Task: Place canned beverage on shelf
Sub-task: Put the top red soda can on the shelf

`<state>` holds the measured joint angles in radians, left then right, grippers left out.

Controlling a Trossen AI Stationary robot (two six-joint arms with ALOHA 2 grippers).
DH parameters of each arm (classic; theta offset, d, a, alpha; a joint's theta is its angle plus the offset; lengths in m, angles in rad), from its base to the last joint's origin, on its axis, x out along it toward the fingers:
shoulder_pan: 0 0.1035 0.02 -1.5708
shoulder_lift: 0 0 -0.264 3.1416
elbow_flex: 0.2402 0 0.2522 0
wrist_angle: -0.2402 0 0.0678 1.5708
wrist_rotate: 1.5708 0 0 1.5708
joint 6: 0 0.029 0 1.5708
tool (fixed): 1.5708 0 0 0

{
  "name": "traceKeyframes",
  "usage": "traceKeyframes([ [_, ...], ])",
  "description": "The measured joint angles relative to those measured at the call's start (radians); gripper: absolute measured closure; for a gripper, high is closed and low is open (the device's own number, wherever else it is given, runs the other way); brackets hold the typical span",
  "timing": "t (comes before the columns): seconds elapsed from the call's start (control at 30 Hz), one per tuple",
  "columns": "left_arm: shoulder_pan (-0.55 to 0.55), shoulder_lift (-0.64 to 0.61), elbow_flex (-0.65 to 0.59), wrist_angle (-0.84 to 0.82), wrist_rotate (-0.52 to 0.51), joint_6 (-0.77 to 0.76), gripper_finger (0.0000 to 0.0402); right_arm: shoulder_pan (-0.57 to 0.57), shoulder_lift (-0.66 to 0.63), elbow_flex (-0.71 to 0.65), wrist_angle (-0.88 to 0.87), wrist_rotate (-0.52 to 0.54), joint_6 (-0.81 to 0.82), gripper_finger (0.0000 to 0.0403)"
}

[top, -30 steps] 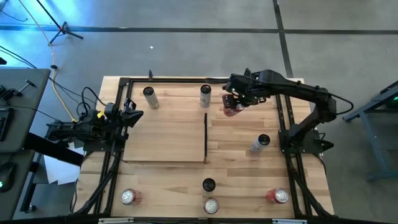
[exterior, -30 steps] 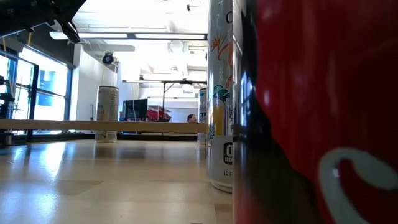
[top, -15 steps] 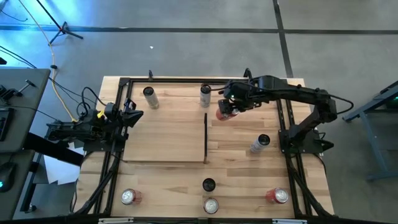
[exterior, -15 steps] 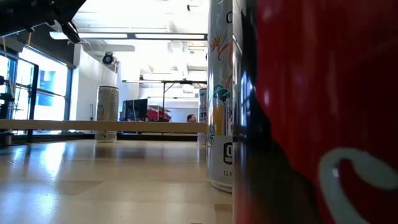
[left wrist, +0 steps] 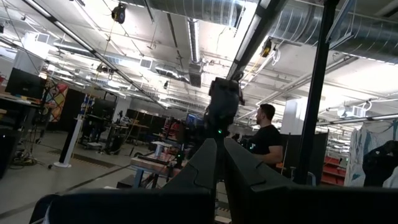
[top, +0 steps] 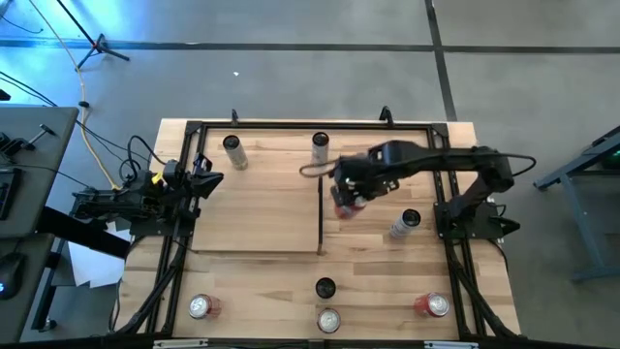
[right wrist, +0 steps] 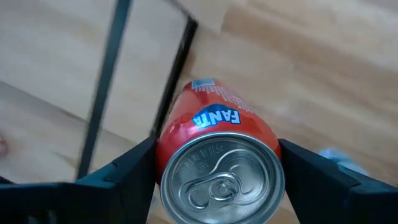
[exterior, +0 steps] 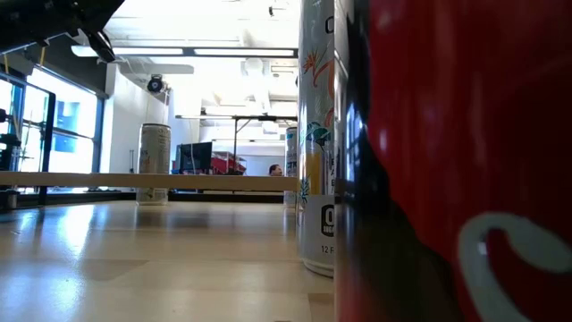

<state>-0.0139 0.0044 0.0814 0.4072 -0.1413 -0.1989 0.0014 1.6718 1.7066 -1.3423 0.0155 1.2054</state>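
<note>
Right wrist view gives us the one clear label: "FANTA" in white on blue across the red can (right wrist: 219, 163), whose silver top faces the camera. We see the right gripper (top: 347, 192) closed on this can, one dark finger (right wrist: 121, 169) pressing each side.

From above, we find the held can just to the right of the dark strip (top: 320, 214) that edges the shelf (top: 257, 199), near the middle of the table (top: 489, 281).

We count two cans standing at the shelf's far edge (top: 232, 149) (top: 320, 146), with open panel in front of them. One more (top: 405, 224) stands right of the strip, and four stand along the near edge.

Left gripper (top: 205, 181) waits at the table's left side, its fingers (left wrist: 202, 163) pressed together.

In the low view a red can (exterior: 456, 161) fills the right side.
</note>
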Motion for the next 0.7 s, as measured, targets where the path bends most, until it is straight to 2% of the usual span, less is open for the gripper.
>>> traceKeyframes([
  [0.23, 0.000, 0.000, 0.000, 0.000, 0.000, 0.000, 0.0394, 0.051, 0.078, 0.000, -0.002, -0.039, 0.018, 0.0124],
  [0.5, 0.000, 0.000, 0.000, 0.000, 0.000, 0.000, 0.0394, 0.085, 0.181, -0.001, -0.007, -0.114, -0.063, 0.0124],
  [0.7, 0.000, 0.000, 0.000, 0.000, 0.000, 0.000, 0.0394, 0.086, 0.192, -0.001, 0.008, -0.079, -0.079, 0.0124],
])
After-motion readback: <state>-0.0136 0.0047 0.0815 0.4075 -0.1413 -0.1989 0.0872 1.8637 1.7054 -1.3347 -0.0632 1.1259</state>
